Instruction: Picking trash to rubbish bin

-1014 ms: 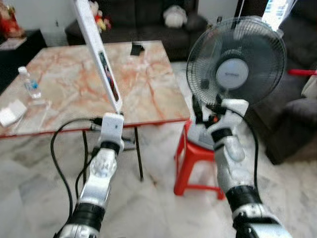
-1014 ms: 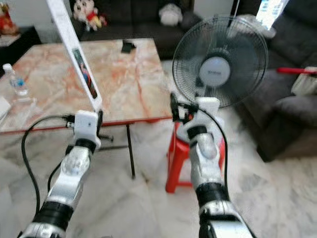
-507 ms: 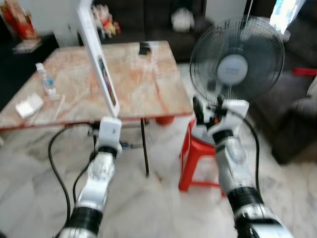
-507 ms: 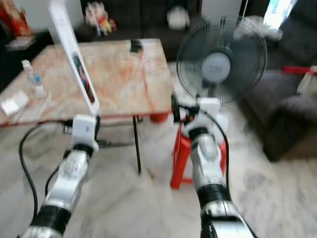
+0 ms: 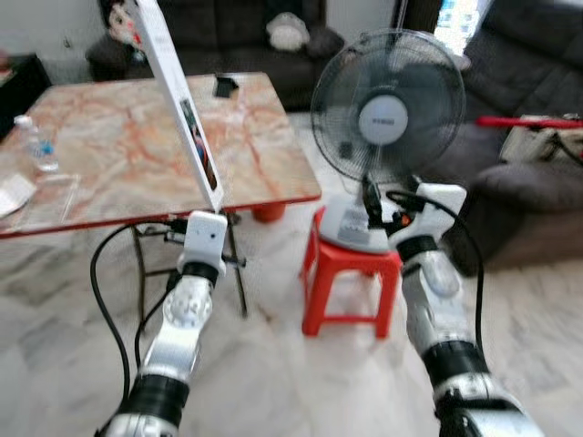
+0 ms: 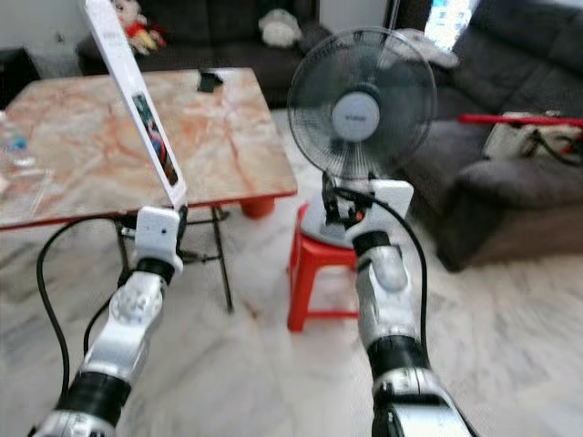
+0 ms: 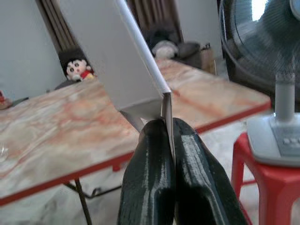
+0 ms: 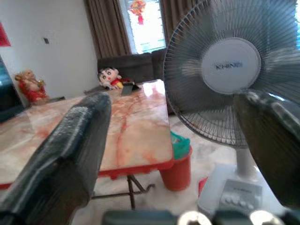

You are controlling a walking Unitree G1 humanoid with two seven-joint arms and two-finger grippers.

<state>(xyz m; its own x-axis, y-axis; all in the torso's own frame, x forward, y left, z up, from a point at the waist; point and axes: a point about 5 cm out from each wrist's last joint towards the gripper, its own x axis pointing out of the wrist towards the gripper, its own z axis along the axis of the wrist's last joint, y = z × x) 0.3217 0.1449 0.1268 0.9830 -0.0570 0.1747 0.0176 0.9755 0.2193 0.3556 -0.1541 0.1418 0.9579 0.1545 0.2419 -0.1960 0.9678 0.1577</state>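
Left gripper (image 7: 168, 140): fingers pinched tight on the bottom edge of a long white flat box (image 5: 178, 100), which stands up and leans away over the table.
Right gripper (image 8: 178, 154): fingers spread wide, holding nothing, raised just in front of the fan.
Table (image 5: 109, 159): marble-patterned top with a red edge, right behind the left gripper; a water bottle (image 5: 35, 146) sits well off to the left gripper's outer side.
Fan (image 5: 387, 114): on a red stool (image 5: 351, 282), just past the right gripper.
Floor (image 5: 273, 364): pale marble tiles.
Room: dark sofas (image 5: 537, 182) beyond and to the right; a doll (image 8: 111, 77) on the far couch.
Red bucket (image 8: 177, 164): under the table's near corner.
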